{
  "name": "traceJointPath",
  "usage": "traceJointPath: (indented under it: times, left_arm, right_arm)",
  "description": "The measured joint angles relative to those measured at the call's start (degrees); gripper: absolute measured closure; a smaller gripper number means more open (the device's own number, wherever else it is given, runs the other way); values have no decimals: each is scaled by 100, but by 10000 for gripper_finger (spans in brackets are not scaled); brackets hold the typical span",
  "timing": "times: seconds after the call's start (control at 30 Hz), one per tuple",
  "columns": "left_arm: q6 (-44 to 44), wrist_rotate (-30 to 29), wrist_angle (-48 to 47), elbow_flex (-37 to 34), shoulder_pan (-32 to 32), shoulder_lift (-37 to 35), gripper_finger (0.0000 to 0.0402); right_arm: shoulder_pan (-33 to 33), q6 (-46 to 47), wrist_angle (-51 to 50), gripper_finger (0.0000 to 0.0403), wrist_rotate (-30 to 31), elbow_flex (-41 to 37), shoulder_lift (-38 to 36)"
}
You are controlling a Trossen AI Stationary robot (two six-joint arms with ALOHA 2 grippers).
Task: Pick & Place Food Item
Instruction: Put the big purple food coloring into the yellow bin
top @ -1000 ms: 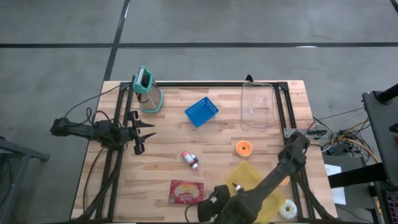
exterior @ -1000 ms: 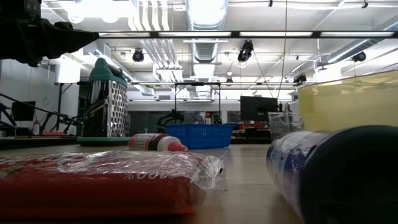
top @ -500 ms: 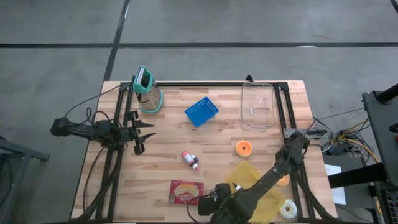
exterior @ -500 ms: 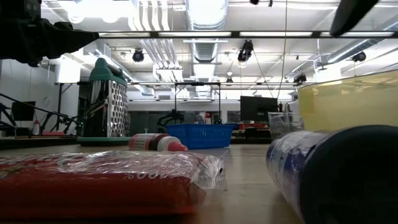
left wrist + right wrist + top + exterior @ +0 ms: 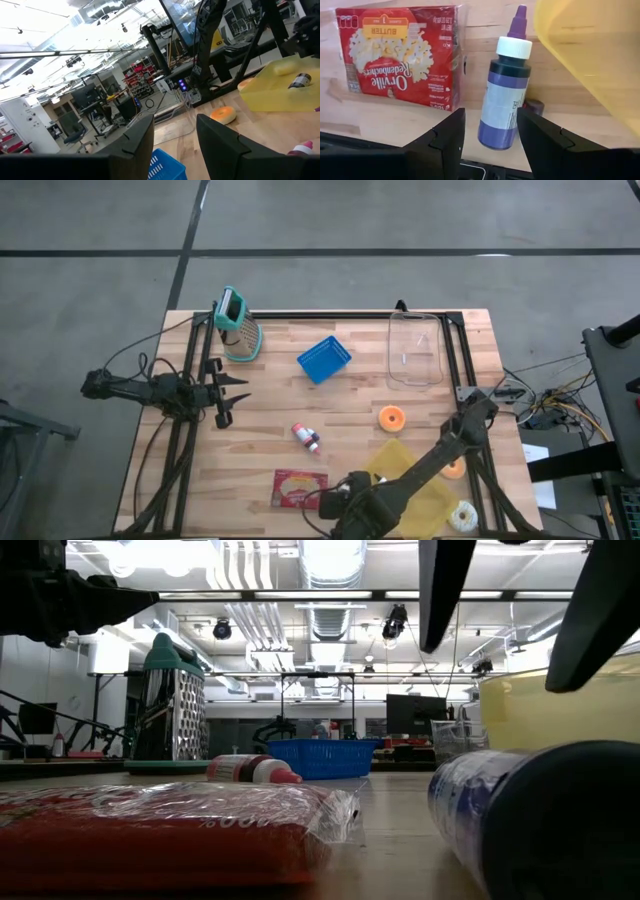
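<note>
A dark purple bottle point(image 5: 503, 102) with white collar and purple tip is framed between the parted, empty fingers of the right gripper point(image 5: 490, 131). Beside it, a red popcorn box point(image 5: 400, 56) is marked "Orville Redenbacher's" and "BUTTER". The left gripper point(image 5: 174, 134) is seen open.

Off-task items on the bench point(image 5: 270, 395):
- teal-framed box grater point(image 5: 238, 328), standing at the far-left corner
- blue slotted basket point(image 5: 324, 359), empty and skewed to the edges, mid-bench toward the far edge, well apart from the grater
- clear rectangular dish point(image 5: 415, 350), empty, at the far-right corner, long side along the right edge
- yellow see-through bin, holding a few items, near the near-right corner

Loose cables point(image 5: 545, 405) sit on the floor just off the right edge.
</note>
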Motion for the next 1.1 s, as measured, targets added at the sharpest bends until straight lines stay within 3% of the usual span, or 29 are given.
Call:
traceJointPath:
  times: [1.1]
  left_arm:
    - [-1,0,-1,2,-1,0,250]
  right_arm:
    - [-230,-69,1083,227,-535,-1038,-42]
